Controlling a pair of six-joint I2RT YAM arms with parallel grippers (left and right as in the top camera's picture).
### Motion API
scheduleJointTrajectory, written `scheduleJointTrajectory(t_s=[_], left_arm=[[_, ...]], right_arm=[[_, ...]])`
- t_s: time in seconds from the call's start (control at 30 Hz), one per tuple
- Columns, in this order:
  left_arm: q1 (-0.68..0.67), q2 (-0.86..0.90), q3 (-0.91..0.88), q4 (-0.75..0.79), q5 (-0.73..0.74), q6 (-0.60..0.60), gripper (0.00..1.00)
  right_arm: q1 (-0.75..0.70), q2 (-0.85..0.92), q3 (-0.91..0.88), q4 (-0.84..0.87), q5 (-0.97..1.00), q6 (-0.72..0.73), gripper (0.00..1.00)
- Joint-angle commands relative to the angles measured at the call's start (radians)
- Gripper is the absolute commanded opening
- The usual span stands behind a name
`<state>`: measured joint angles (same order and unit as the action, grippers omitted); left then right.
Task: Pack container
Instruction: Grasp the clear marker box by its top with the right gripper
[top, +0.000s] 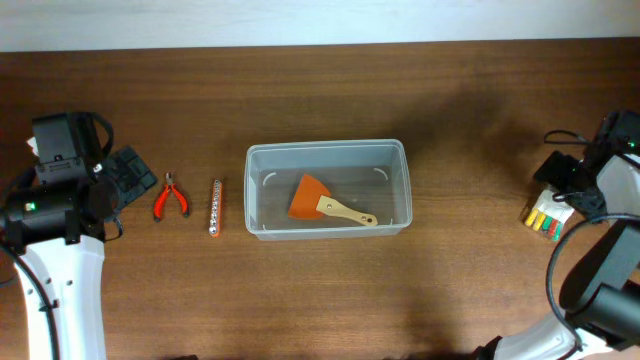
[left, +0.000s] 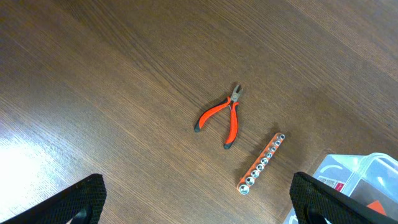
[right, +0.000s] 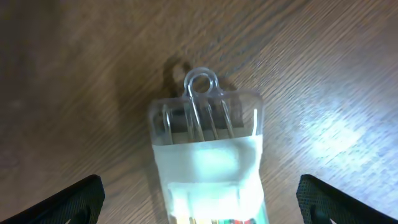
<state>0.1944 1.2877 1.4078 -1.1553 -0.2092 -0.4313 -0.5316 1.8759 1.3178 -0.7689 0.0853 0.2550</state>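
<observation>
Clear plastic, the container (top: 326, 148) sits at the centre of the overhead frame on the brown wooden table (top: 460, 290), with an orange scraper (top: 312, 196) lying inside. Left of it are red-handled pliers (top: 171, 196) and a strip of sockets (top: 215, 207), near each other but apart. The left wrist view catches only the container's corner at lower right, and shows the left gripper (left: 199, 202) spread wide over bare wood. Only the right wrist view shows the hang loop on a clear packet (right: 208, 155); the right gripper (right: 202, 202) stands wide, one finger on either side of it
</observation>
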Motion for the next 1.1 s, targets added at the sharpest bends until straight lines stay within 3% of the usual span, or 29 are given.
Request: scheduleJointTrajectory(t_s=[0.0,1.07], left_arm=[[0.005,0.004,-0.006,0.003,0.003,-0.009,0.96],[0.005,0.004,-0.006,0.003,0.003,-0.009,0.96]], right_arm=[[-0.002,0.045,-0.013,0.003,-0.01,0.009,0.99],[-0.04,0.2,-0.019,-0.01,-0.078,0.008,0.99]])
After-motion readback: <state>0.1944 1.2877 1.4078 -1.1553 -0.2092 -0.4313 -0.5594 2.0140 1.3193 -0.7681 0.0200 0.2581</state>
